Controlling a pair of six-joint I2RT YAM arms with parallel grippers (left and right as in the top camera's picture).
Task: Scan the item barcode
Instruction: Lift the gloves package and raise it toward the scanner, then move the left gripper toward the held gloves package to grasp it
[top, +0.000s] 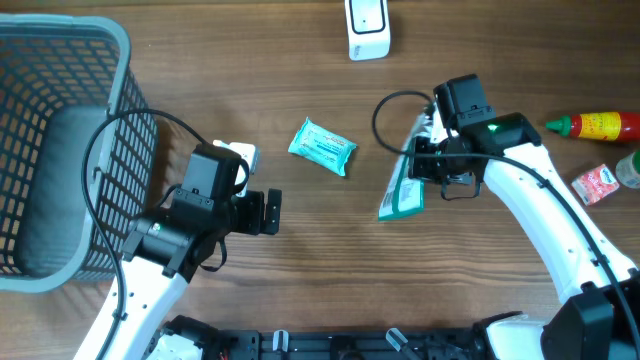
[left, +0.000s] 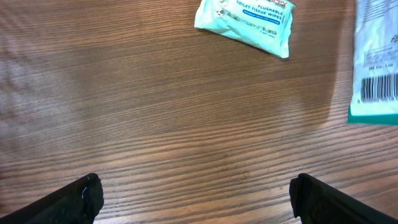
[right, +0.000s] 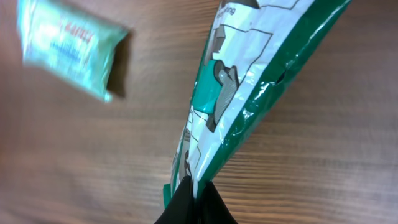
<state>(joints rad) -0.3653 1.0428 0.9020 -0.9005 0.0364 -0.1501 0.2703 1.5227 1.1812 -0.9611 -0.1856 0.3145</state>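
Note:
A green and white packet hangs edge-on from my right gripper, which is shut on its upper edge right of the table's centre. In the right wrist view the packet rises from the pinched fingers of that gripper. Its barcode shows at the right edge of the left wrist view. A white scanner stands at the far edge. My left gripper is open and empty, well above bare wood, left of the packet.
A teal wipes packet lies between the two arms, also seen as wipes and blurred wipes. A grey mesh basket fills the left side. A red sauce bottle and a small red packet lie at the right edge.

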